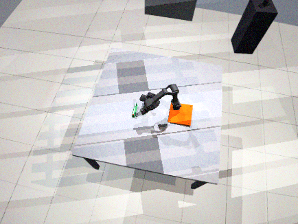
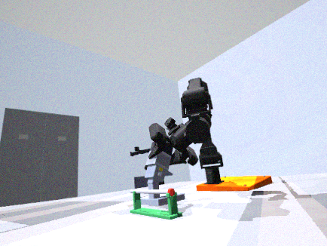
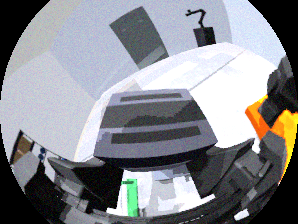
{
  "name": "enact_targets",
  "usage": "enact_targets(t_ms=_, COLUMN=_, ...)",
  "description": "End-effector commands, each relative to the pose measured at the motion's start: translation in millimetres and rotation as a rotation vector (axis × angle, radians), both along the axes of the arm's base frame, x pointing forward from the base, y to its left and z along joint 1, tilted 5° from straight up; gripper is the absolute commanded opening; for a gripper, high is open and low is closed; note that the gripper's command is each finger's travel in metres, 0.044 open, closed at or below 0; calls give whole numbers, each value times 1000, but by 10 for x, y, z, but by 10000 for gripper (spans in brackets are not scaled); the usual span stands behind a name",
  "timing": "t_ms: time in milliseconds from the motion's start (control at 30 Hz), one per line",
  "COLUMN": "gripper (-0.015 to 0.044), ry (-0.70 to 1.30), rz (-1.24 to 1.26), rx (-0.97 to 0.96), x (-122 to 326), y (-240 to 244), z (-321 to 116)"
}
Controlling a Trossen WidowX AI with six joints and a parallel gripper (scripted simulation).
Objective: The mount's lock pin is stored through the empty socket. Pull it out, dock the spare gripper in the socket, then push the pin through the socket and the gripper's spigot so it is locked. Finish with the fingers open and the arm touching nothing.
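Note:
My gripper (image 2: pixel 158 152) (image 3: pixel 152 137) is shut on the grey spare gripper (image 2: pixel 157 159) (image 3: pixel 155 117), whose slotted body fills the middle of the wrist view. The spare gripper's lower end meets the top of the pale grey mount (image 2: pixel 153 185) (image 3: pixel 170 194). Whether the spigot is fully seated in the socket cannot be told; the fingers and bodies hide it. The white lock pin (image 2: pixel 151 192) with its red head (image 2: pixel 171 192) lies across the two posts of the green rack (image 1: pixel 134 109) (image 2: pixel 154 213) (image 3: pixel 132 199), in front of the mount, out of the socket.
The arm stands on an orange base plate (image 1: pixel 183 115) (image 2: pixel 230 183); its edge shows at the right in the wrist view. The green rack stands close to the mount on the table (image 1: pixel 103 127). Dark cabinets (image 2: pixel 41 156) and a black pedestal (image 1: pixel 252 29) stand beyond the table.

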State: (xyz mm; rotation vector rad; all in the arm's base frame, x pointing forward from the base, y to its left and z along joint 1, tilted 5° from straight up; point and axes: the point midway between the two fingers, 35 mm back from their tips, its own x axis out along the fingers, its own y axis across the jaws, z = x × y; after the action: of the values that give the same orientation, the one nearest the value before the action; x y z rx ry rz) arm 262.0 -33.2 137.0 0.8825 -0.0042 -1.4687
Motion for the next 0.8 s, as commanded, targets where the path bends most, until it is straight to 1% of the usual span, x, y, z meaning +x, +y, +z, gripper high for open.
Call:
enact_targets(t_ms=0, gripper=0, ry=-1, rz=0, rx=0, x=0, y=0, z=1)
enact_targets(t_ms=167, gripper=0, ry=-1, rz=0, rx=0, x=0, y=0, z=1)
enact_targets(t_ms=700, gripper=420, ry=-1, rz=0, rx=0, x=0, y=0, z=1)
enact_targets(t_ms=733, gripper=440, ry=-1, rz=0, rx=0, x=0, y=0, z=1)
enact_targets(t_ms=767, gripper=440, ry=-1, rz=0, rx=0, x=0, y=0, z=1)
